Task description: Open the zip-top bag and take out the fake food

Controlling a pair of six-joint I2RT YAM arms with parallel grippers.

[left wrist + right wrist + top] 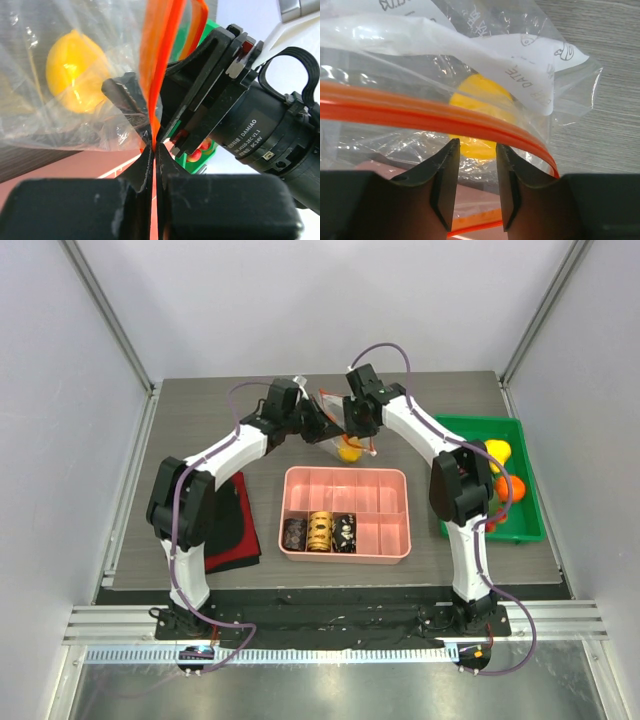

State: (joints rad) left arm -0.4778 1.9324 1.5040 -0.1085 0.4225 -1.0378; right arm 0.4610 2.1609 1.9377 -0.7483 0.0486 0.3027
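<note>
Opening is our step: left gripper (153, 150) clenched on the red-orange zip strip (159, 60) of the clear crinkly zip-top bag (335, 436) beyond the pink tray (408, 530), yellow plastic fruit (479, 100) inside; right gripper (475, 150) parted. Next it should pinch the opposite lip and pull.

- The left arm (220, 452) is reaching forward and inward, its elbow bent.
- The left gripper (153, 149) is pinching the bag (35, 125) by its strip, fingers pressed together.
- The right arm (430, 435) is arching inward to meet it.
- The right gripper (476, 150) is facing the left one, fingers slightly parted.
</note>
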